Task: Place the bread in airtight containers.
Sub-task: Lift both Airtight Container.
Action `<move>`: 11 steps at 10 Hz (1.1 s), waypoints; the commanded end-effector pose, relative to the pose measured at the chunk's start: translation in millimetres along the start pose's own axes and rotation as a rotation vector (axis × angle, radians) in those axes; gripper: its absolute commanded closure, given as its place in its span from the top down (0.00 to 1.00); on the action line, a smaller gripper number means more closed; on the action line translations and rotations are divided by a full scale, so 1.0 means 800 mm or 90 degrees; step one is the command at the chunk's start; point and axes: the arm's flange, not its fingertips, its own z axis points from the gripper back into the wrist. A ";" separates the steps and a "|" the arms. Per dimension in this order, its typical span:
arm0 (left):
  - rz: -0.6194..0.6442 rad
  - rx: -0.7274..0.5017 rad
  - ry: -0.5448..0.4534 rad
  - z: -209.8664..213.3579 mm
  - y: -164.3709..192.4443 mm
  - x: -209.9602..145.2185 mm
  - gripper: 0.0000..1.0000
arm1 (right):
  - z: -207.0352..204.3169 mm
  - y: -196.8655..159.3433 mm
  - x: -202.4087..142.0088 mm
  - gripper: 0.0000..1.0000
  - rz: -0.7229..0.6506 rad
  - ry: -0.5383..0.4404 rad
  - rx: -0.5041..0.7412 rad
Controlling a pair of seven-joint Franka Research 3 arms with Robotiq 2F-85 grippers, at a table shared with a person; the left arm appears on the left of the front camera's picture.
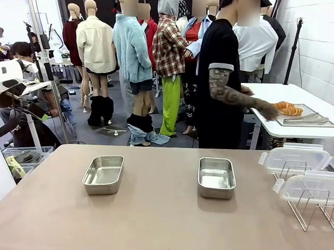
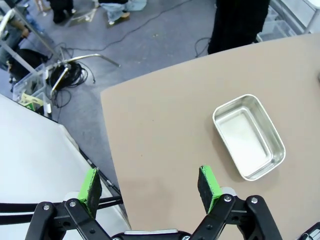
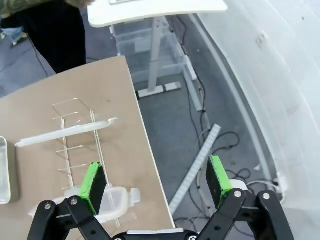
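Bread [image 1: 289, 109] sits by the person's hand [image 1: 266, 110] on the far tray [image 1: 307, 107], so boxes [image 1: 103, 173] lie lidless, left claw [image 2: 150, 186] and right claw [image 3: 156, 181] gaping empty.

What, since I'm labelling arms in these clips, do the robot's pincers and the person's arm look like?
Both the left pincer and the right pincer have black linked fingers with silver pivot pins, tipped by bright green pads. The person wears a black T-shirt with a grey band at the short sleeve; the forearm carries a dense dark pattern.
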 end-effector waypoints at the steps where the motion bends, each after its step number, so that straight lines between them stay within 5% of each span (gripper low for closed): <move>1: 0.003 0.015 -0.003 0.004 -0.006 0.005 1.00 | 0.004 0.014 0.003 1.00 0.018 -0.002 -0.007; 11: 0.003 0.015 -0.003 0.004 -0.006 0.005 1.00 | 0.004 0.014 0.003 1.00 0.018 -0.002 -0.007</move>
